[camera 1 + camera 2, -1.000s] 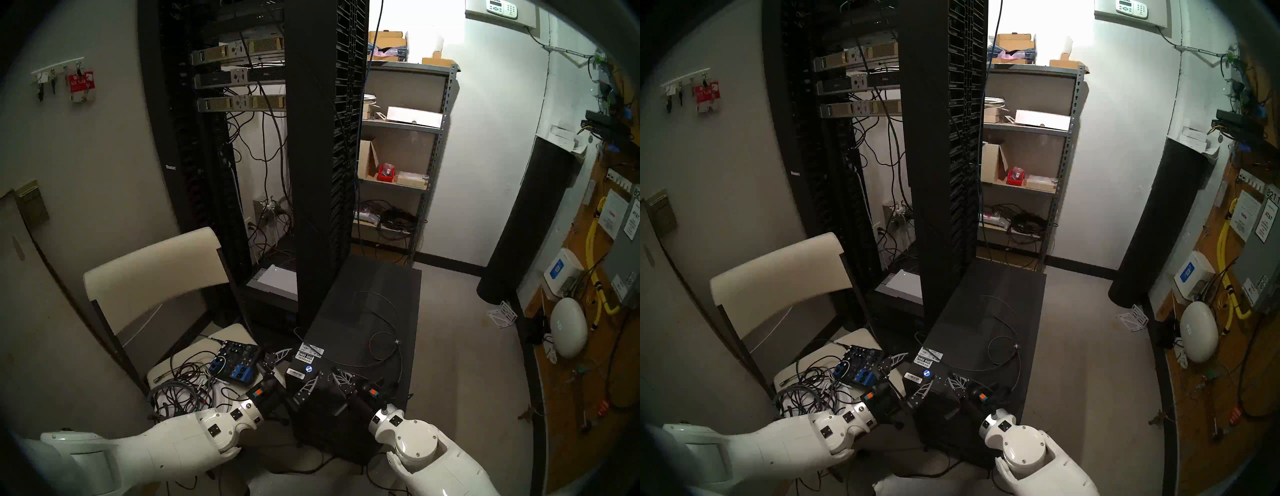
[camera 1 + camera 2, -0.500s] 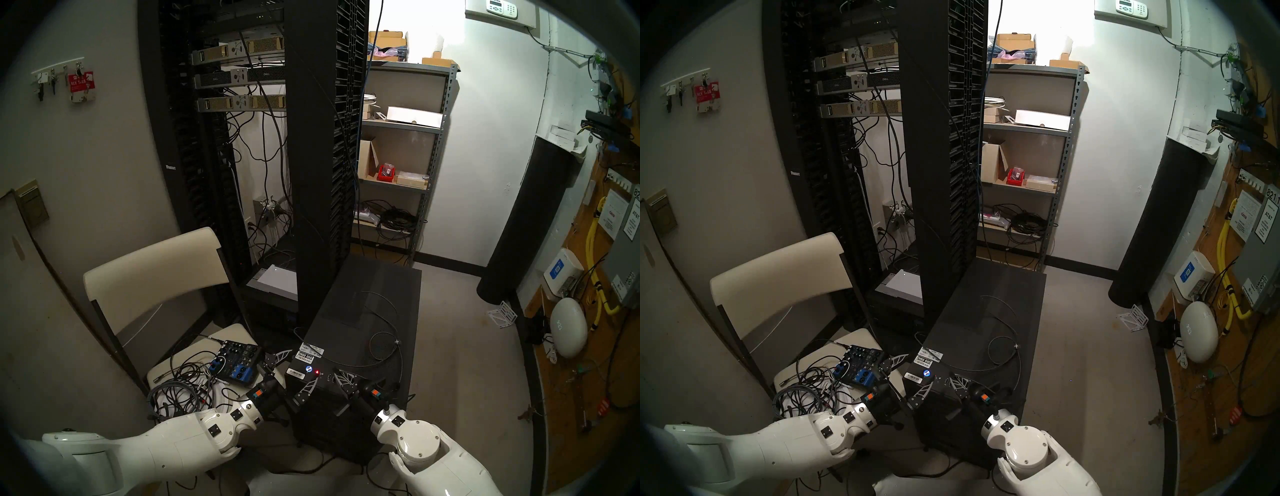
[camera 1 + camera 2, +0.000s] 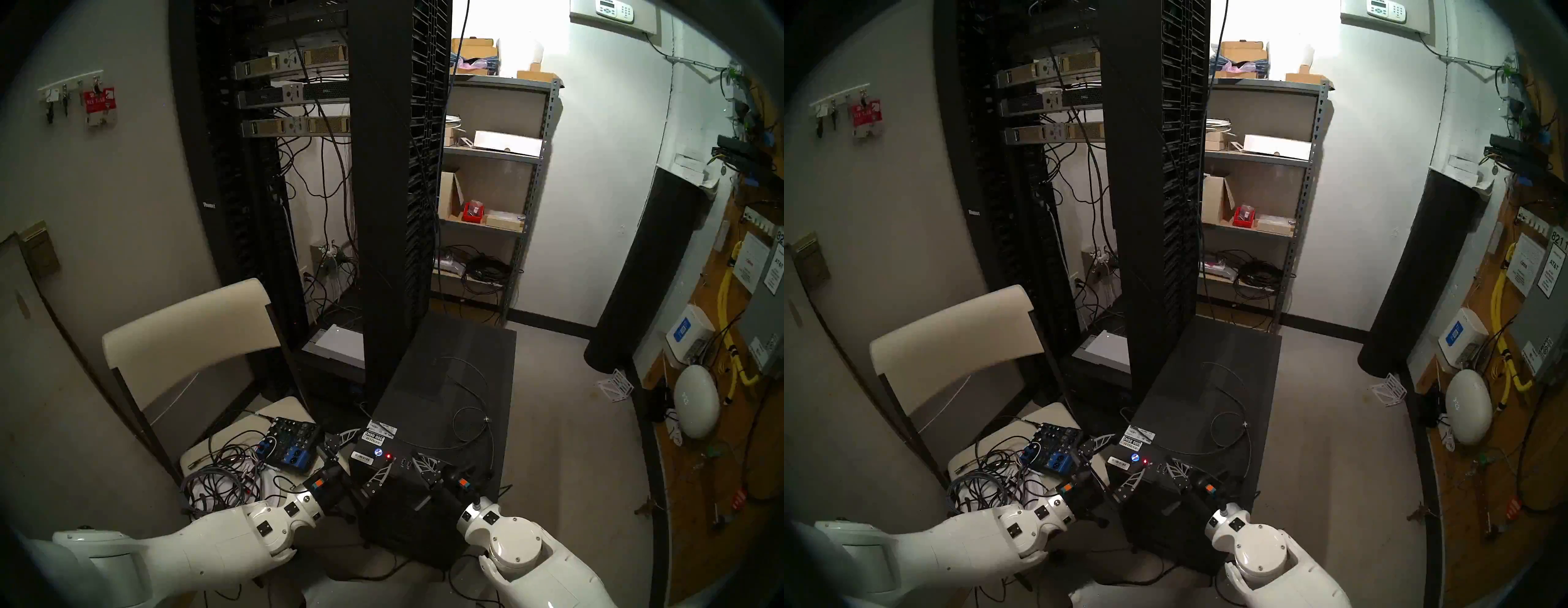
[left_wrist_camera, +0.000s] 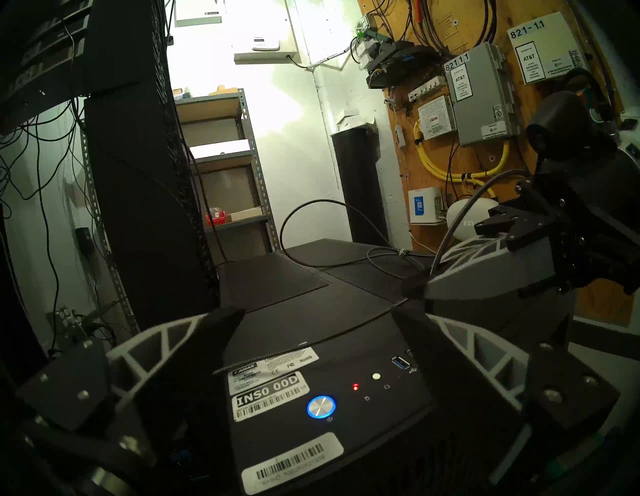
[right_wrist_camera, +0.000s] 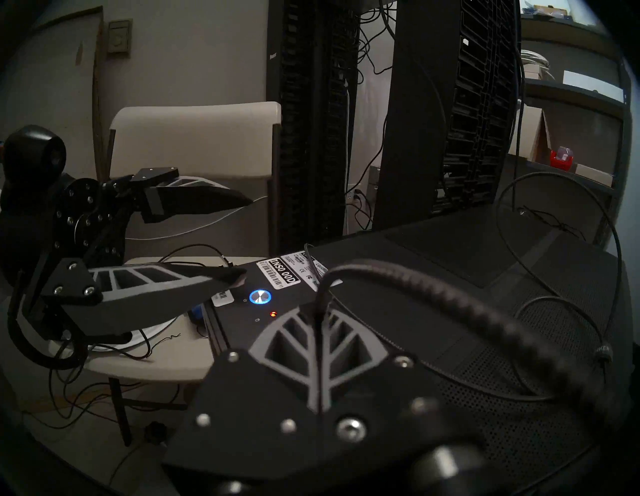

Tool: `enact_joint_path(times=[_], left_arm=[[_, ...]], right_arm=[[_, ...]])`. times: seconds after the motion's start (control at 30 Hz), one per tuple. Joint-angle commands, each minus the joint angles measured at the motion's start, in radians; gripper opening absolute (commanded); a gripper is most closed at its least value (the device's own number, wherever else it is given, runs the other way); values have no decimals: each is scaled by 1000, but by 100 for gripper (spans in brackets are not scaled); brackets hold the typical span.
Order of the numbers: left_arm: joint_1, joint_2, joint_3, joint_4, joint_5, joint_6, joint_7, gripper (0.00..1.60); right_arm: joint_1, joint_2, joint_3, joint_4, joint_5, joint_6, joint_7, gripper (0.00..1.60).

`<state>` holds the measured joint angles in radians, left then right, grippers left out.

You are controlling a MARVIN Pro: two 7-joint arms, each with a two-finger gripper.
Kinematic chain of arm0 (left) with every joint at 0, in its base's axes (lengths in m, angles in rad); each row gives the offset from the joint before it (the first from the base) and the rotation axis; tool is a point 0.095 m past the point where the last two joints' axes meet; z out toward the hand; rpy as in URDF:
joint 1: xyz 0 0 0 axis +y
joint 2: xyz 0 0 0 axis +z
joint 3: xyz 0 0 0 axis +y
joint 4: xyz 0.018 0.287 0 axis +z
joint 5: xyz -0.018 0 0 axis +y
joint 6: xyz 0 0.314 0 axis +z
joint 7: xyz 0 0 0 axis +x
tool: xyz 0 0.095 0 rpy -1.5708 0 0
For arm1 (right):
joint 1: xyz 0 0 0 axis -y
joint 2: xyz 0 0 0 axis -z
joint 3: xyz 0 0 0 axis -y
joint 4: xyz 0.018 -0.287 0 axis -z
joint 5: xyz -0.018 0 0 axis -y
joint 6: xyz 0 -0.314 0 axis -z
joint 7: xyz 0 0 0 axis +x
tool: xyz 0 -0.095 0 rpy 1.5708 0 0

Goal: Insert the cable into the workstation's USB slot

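Observation:
The black workstation (image 3: 445, 382) stands on the floor with white barcode stickers, a blue-lit button (image 4: 321, 407), a red LED and USB slots (image 3: 405, 463) on its near panel. My right gripper (image 5: 318, 311) is shut on the cable (image 5: 433, 280), just right of the USB slots (image 4: 401, 362). The plug is hidden between the fingers. The cord arcs back over the wrist and loops on the case top, its small silvery fitting (image 3: 486, 419) lying there. My left gripper (image 4: 317, 318) is open, straddling the case's near left corner with nothing held.
A tall black server rack (image 3: 394, 191) rises right behind the workstation. To the left, a cream folding chair (image 3: 186, 331) carries a blue audio mixer (image 3: 290, 443) and a heap of cords (image 3: 225, 471). A metal shelf (image 3: 492, 191) and a black column (image 3: 645, 271) stand at the back right.
My right gripper has drawn slightly right and back with the cable, uncovering more of the USB slots. The red LED has lit. The left arm has not moved.

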<state>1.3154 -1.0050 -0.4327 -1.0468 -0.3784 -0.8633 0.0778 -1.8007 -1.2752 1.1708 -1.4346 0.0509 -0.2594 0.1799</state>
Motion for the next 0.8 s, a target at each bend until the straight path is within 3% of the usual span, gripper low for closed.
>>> enact_joint_path(times=[0.0,0.77], left_arm=[[1,11,-6,-35,-1,6,9,160],[0,13,5,-26,-5,2,16,160]], right_arm=[[13,-20,-7,-3,-1,-34,-5,0],[24,-18,-19,18,-9,-38,-31,0]])
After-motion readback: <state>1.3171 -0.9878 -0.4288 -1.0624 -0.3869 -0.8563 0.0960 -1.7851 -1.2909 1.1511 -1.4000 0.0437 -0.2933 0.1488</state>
